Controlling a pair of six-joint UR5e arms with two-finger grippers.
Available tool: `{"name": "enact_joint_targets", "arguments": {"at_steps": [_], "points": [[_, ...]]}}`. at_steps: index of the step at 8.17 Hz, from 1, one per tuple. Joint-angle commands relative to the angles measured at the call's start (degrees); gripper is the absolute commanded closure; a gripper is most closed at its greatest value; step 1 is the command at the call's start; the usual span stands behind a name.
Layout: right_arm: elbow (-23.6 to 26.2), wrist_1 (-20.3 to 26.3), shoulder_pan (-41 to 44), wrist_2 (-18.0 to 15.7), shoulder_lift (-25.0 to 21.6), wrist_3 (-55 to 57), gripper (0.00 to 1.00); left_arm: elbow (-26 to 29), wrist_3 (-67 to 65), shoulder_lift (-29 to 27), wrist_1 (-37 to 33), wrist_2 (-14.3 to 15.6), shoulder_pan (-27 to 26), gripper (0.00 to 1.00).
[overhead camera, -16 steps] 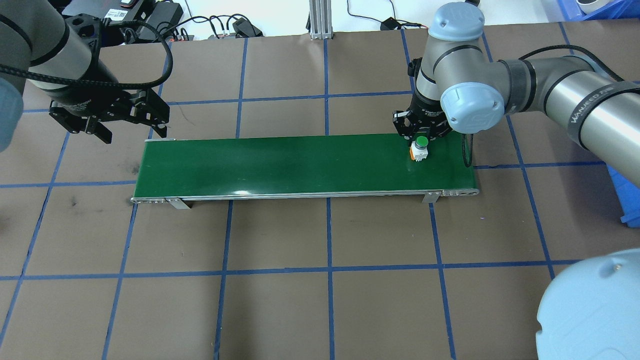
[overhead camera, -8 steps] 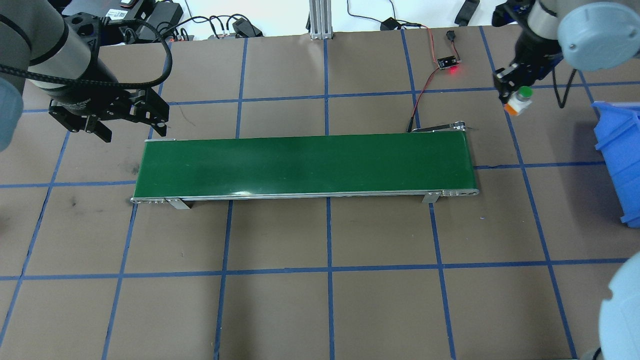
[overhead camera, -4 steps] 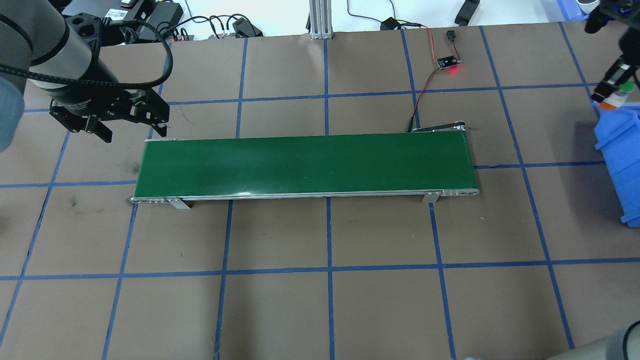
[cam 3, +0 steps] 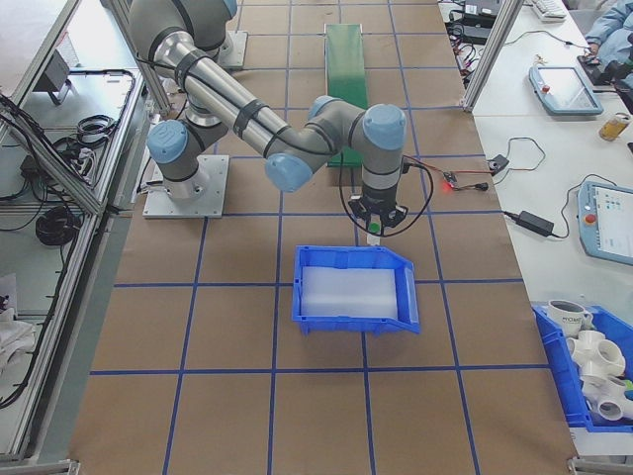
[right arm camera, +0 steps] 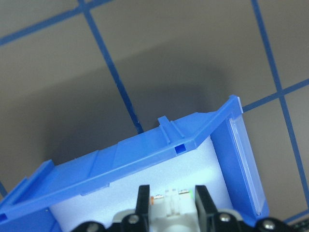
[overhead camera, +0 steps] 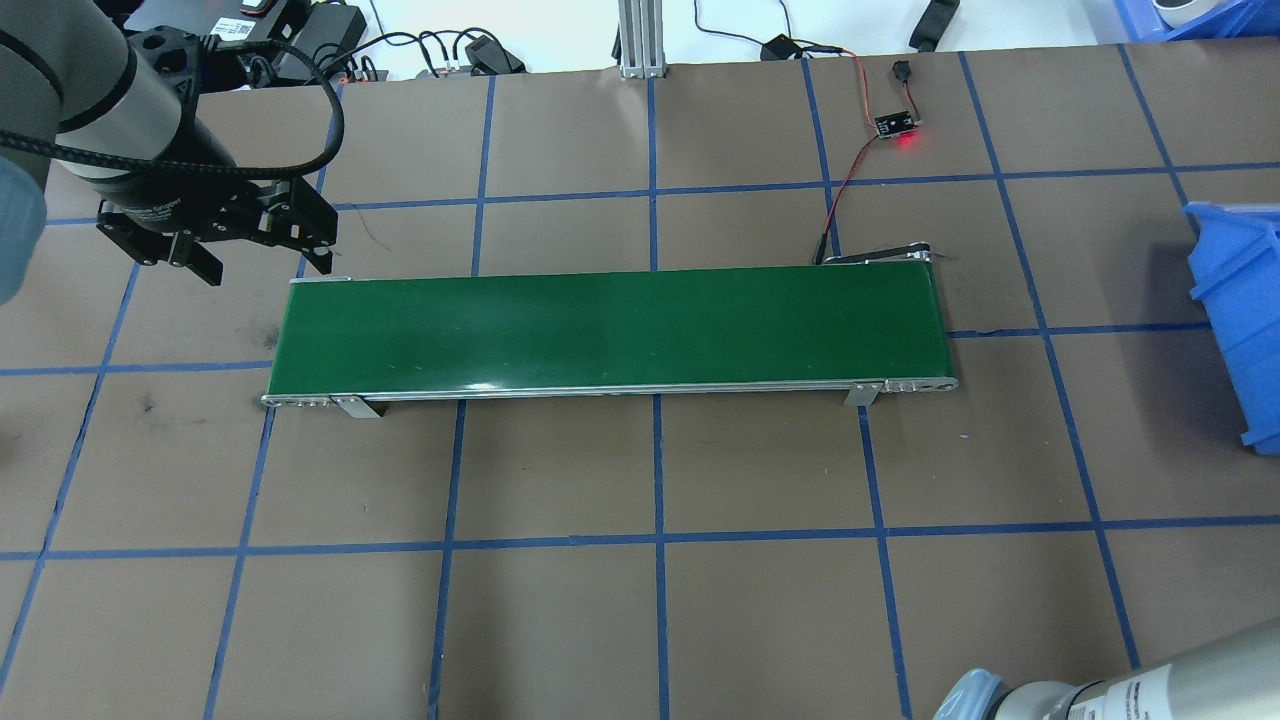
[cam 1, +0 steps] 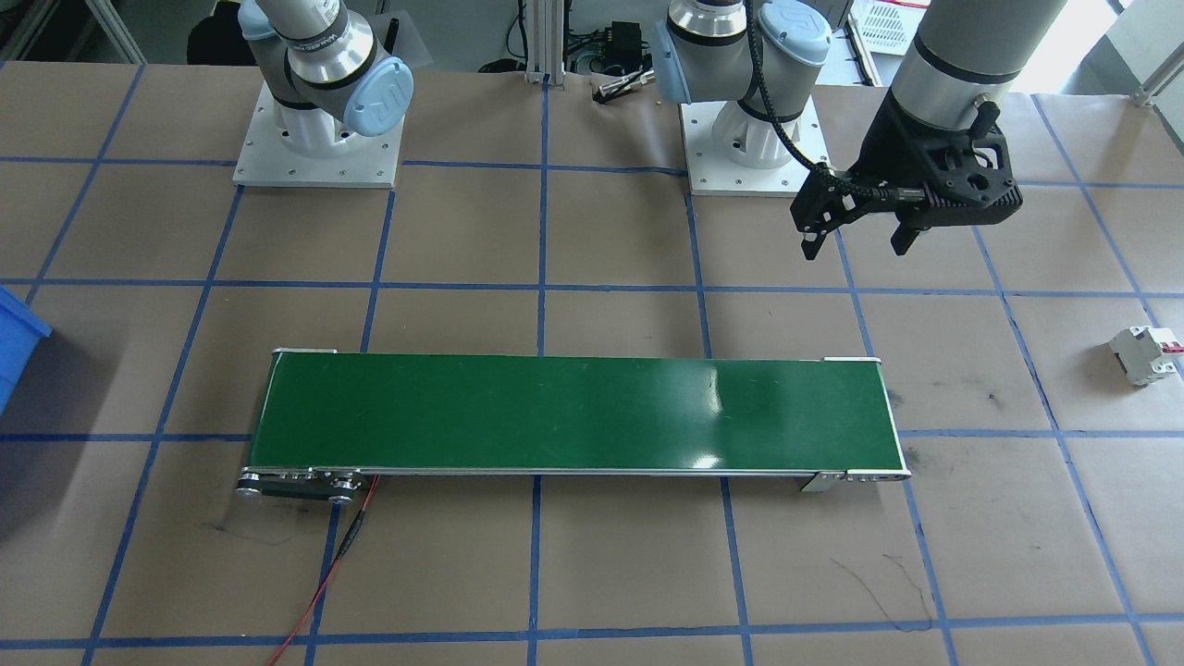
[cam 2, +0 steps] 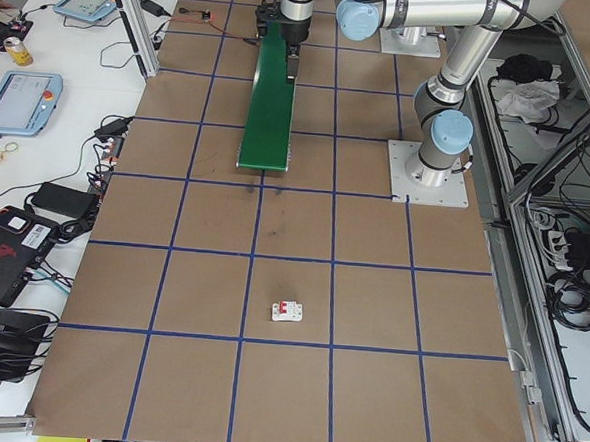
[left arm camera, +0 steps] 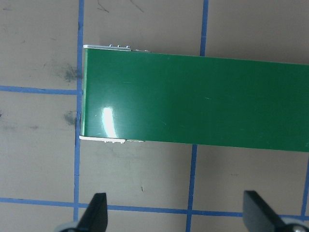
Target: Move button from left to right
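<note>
The button (right arm camera: 170, 202), a white body with an orange and green edge, sits clamped between the two black fingers of my right gripper (right arm camera: 172, 193), which is shut on it. It hangs just above the back wall of a blue bin (right arm camera: 145, 157) with a white lining. In the exterior right view the right gripper (cam 3: 377, 224) hovers over the bin's (cam 3: 354, 312) far rim. My left gripper (overhead camera: 215, 240) is open and empty, just behind the left end of the green conveyor belt (overhead camera: 610, 330). The wrist view shows its fingertips (left arm camera: 96, 212) spread wide.
A white circuit breaker with a red lever (cam 1: 1145, 356) lies on the brown paper far out on my left side. A small board with a red light (overhead camera: 897, 125) and its wires sit behind the belt's right end. The blue bin (overhead camera: 1240, 320) stands at the table's right edge.
My right gripper lifted the button off the belt's right end and carried it right, out of the overhead view, to above the blue bin. The left arm stayed still.
</note>
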Motion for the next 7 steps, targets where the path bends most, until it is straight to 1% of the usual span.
{"name": "enact_joint_targets", "arguments": {"at_steps": [1, 2, 3, 4, 5, 6, 7], "points": [[0.38, -3.04, -8.28, 2.95, 7.19, -21.67, 0.62, -0.04, 0.02, -0.08, 0.0, 0.01, -0.06, 0.0], [1.51, -4.72, -8.29, 1.73, 8.0, -22.24, 0.61, -0.04, 0.02, -0.08, 0.0, 0.01, -0.06, 0.0], [4.22, -6.31, -8.9, 0.07, 8.88, -22.25, 0.59, -0.04, 0.02, -0.08, 0.0, -0.08, -0.06, 0.0], [6.51, -11.89, -9.17, -0.12, 9.23, -23.38, 0.57, -0.04, 0.02, -0.08, 0.0, -0.08, -0.06, 0.0], [7.66, -12.9, -9.08, 0.31, 9.58, -24.35, 0.54, -0.04, 0.02, -0.08, 0.0, -0.08, -0.06, 0.0], [7.76, -13.0, -9.17, 0.66, 11.24, -25.31, 0.53, -0.04, 0.02, -0.08, 0.0, -0.08, -0.06, 0.0], [7.67, -13.78, -9.17, 0.75, 12.48, -25.84, 0.46, -0.04, 0.02, -0.08, 0.0, -0.08, -0.06, 0.0]]}}
